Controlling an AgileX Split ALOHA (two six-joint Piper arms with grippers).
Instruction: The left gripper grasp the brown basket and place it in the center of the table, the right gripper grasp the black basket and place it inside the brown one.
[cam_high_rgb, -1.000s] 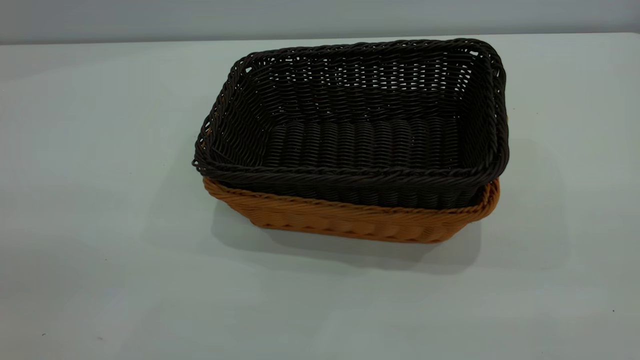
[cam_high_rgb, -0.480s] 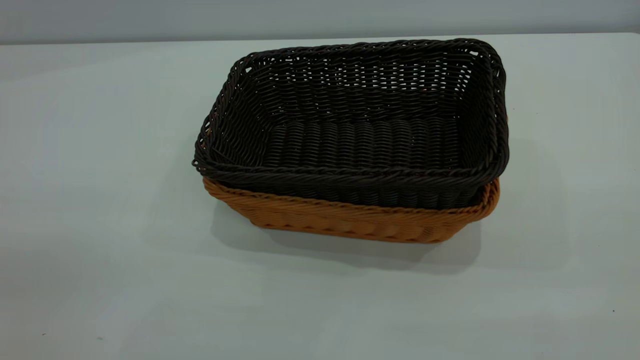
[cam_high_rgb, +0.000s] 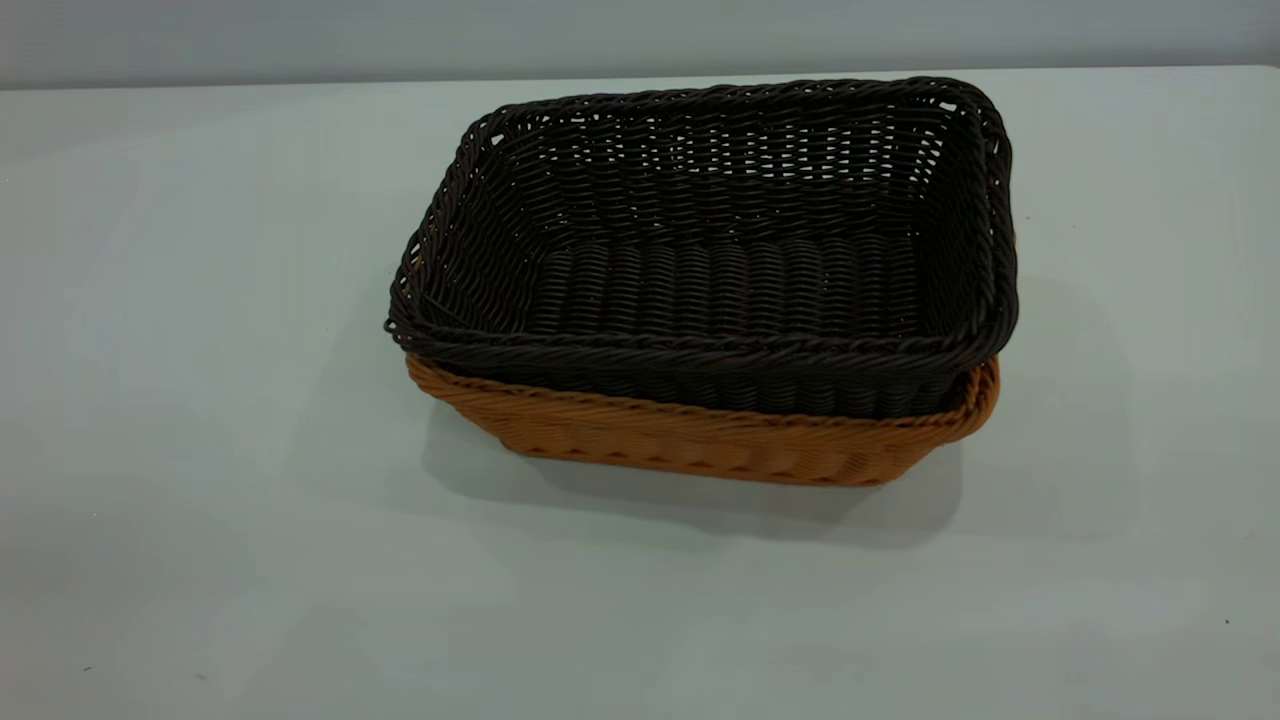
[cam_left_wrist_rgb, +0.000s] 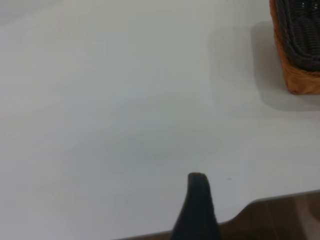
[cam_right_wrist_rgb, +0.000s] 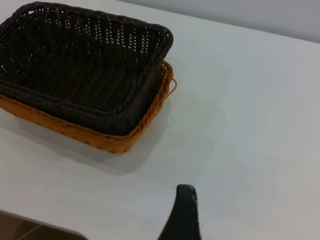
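The black basket (cam_high_rgb: 720, 280) sits nested inside the brown basket (cam_high_rgb: 700, 445) near the middle of the table (cam_high_rgb: 200, 420). Only the brown rim and its near wall show under the black one. Neither gripper shows in the exterior view. In the left wrist view one black finger (cam_left_wrist_rgb: 198, 205) hangs over bare table, far from the brown basket (cam_left_wrist_rgb: 300, 82) and black basket (cam_left_wrist_rgb: 300, 30). In the right wrist view one black finger (cam_right_wrist_rgb: 184, 215) is over bare table, apart from the nested black basket (cam_right_wrist_rgb: 75, 65) and brown basket (cam_right_wrist_rgb: 115, 142). Both grippers hold nothing, their jaws apart.
The table's near edge (cam_left_wrist_rgb: 280, 199) shows in the left wrist view with brown floor beyond it. A stretch of the same edge (cam_right_wrist_rgb: 45, 229) shows in the right wrist view. A pale wall runs behind the table.
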